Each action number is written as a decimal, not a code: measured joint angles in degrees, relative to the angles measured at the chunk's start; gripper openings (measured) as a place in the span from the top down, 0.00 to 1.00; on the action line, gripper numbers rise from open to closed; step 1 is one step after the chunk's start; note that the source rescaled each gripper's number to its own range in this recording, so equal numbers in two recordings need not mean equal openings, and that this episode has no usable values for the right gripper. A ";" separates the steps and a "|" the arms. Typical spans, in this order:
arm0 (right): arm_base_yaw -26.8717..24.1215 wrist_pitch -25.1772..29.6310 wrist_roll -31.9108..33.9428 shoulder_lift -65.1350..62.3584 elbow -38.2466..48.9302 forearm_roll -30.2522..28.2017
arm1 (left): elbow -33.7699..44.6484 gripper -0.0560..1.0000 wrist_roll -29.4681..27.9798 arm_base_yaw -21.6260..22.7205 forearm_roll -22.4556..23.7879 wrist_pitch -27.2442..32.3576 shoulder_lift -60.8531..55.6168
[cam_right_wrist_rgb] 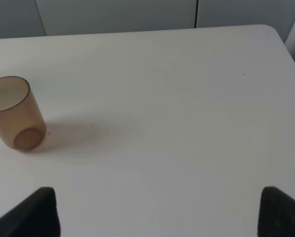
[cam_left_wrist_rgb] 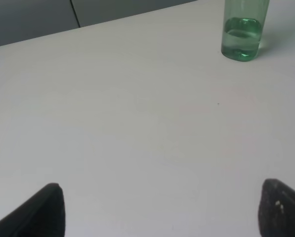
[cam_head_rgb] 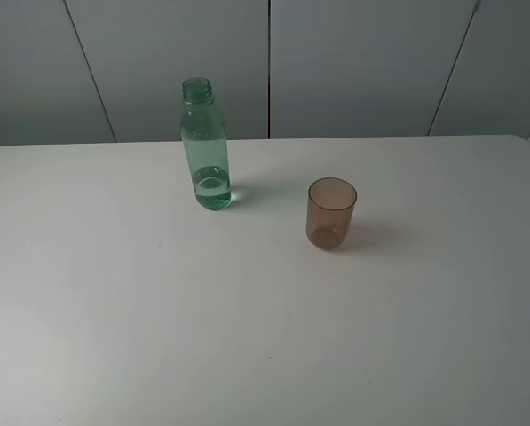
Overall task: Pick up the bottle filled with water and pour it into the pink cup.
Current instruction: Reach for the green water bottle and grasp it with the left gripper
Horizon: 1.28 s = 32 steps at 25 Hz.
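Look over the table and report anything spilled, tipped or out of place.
Nothing stands out. The green bottle stands upright and uncapped, with water only in its lower part. The pink cup stands upright beside it, apart, and looks empty. No puddle shows on the white table.

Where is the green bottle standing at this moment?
In the exterior high view the bottle stands upright on the table, left of centre near the far edge; the pink cup stands apart to its right, nearer the camera.
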 joint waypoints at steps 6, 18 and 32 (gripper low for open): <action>0.00 0.00 0.00 0.00 0.00 0.00 | 0.00 0.00 -0.11 0.00 0.00 0.00 0.00; 0.00 0.00 0.00 0.00 0.00 0.00 | -11.65 0.00 3.08 0.00 -1.31 0.85 10.31; 0.00 0.00 0.00 0.00 0.00 0.00 | -18.43 0.00 37.93 -1.02 -15.23 -11.82 44.75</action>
